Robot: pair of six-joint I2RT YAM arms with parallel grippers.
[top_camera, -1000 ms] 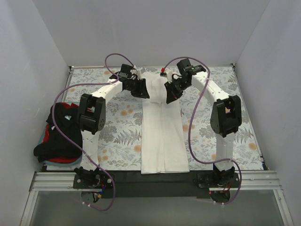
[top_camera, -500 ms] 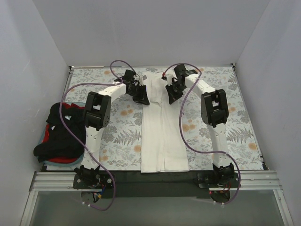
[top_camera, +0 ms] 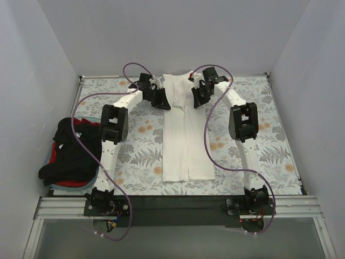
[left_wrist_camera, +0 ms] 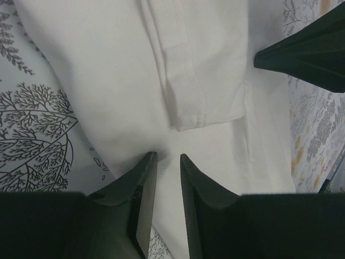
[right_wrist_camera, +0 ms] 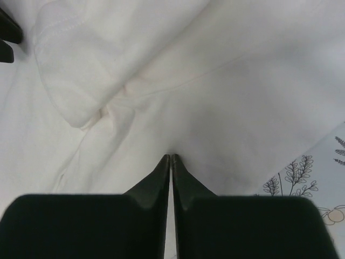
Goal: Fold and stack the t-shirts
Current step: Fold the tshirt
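Now both our grippers, left gripper (left_wrist_camera: pixel 166 162) and right gripper (right_wrist_camera: pixel 170 160), are at the off-white t-shirt (top_camera: pixel 186 135) near the table's far edge; uneven pulling could skew the fold.

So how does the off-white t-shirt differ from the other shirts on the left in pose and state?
The off-white t-shirt lies flat as a long narrow strip down the table's middle; the pile of dark shirts is bunched and unfolded at the left edge. The left pincer and right pincer are at the off-white one's far end; nothing touches the pile. Only the off-white one rests on the floral cloth.

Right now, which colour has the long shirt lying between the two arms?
Plain off-white shirt, clearest in the top external view.
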